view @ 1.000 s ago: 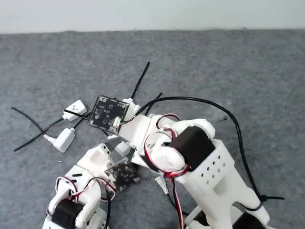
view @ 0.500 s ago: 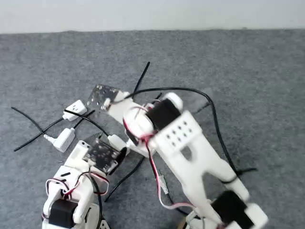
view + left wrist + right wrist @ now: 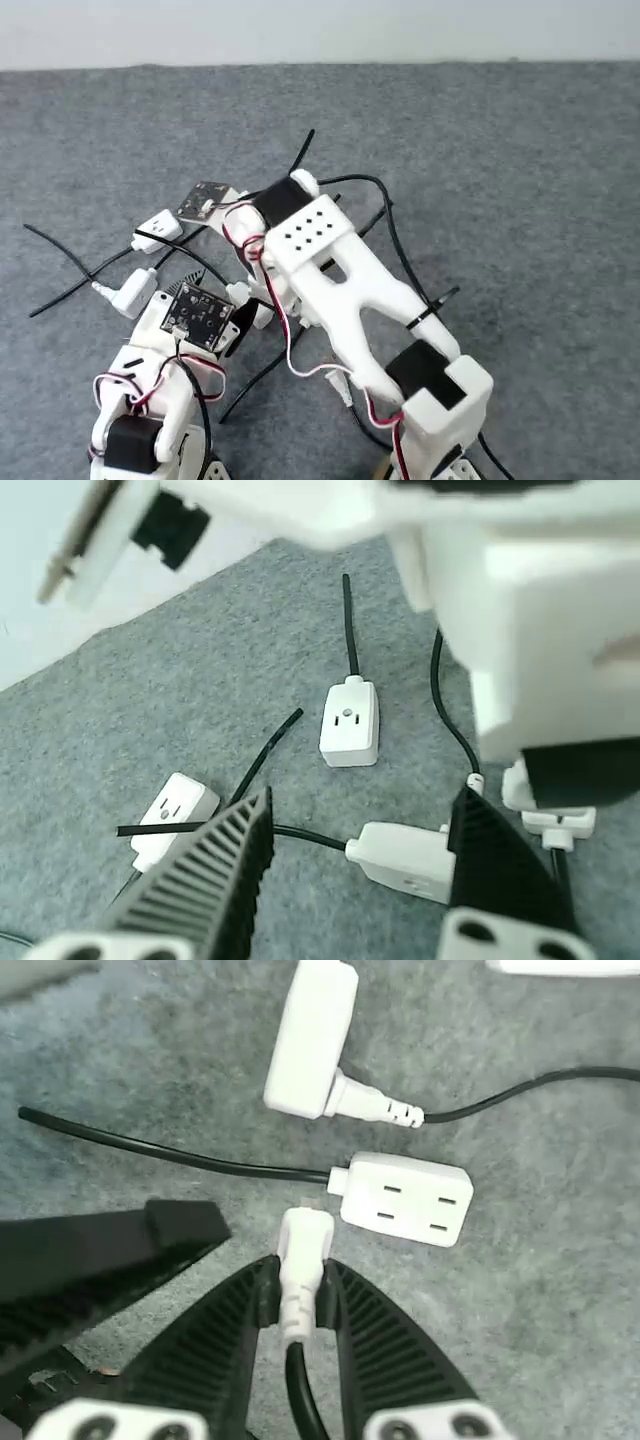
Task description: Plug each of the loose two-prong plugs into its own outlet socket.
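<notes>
**Right tool has a plug, socket just ahead**

Right tool (image 3: pixel 300 1270) is clenched on a white two-prong plug (image 3: pixel 304 1240). It grips the body's flat sides and the cord runs back between the jaws. The plug nose is just beside a white outlet socket (image 3: pixel 405 1198) lying slots-up on the grey worktop (image 3: pixel 560 1290). Can't tell if they touch, and the prongs aren't visible. A corded white block (image 3: pixel 312 1038) lies past the socket.

Left tool (image 3: pixel 365 800) is released, jaws wide, hanging over a socket block (image 3: pixel 405 858). A far socket (image 3: pixel 349 720) and a side socket (image 3: pixel 172 808) lie beyond it.

Handling, my read:
- **Plug:** light, rigid, smooth plastic. It will likely pivot in the pads under push load, so hold the flats close behind the prongs.
- **Cord:** looks stiff and will tug sideways.
- **Socket:** light and loose, so it will skate when pushed. The left tool should pinch its long sides to brace it.
- **Approach:** slots face up, and the plug already points nose-down.
</notes>
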### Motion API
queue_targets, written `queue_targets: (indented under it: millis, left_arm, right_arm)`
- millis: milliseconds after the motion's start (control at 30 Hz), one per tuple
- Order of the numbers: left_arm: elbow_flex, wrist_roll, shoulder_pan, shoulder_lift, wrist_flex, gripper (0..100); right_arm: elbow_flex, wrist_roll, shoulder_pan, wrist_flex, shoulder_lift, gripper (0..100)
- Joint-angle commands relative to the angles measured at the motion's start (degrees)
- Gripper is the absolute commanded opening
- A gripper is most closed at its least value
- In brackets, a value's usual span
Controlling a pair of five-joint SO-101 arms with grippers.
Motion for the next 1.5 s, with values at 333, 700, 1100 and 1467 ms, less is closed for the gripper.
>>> queue_targets:
  millis: [333, 700, 1100, 1467]
  left_arm:
    - [-0.4, 0.3, -0.3, -0.8, -1.9, 28]
    - [-0.3, 0.3, -0.3, -0.8, -1.9, 28]
    - [0.1, 0.2, -0.3, -0.8, -2.0, 28]
    - [1.0, -1.1, -0.3, -0.8, -2.7, 28]
  right_arm:
    - [0.3, -1.6, 5.8, 2.0, -0.1, 0.8]
    - [0.9, -2.5, 5.7, 1.8, 2.0, 0.8]
    - [0.7, -2.2, 5.7, -2.2, 6.1, 0.8]
    - [0.5, -1.2, 6.0, -5.5, 6.2, 0.8]
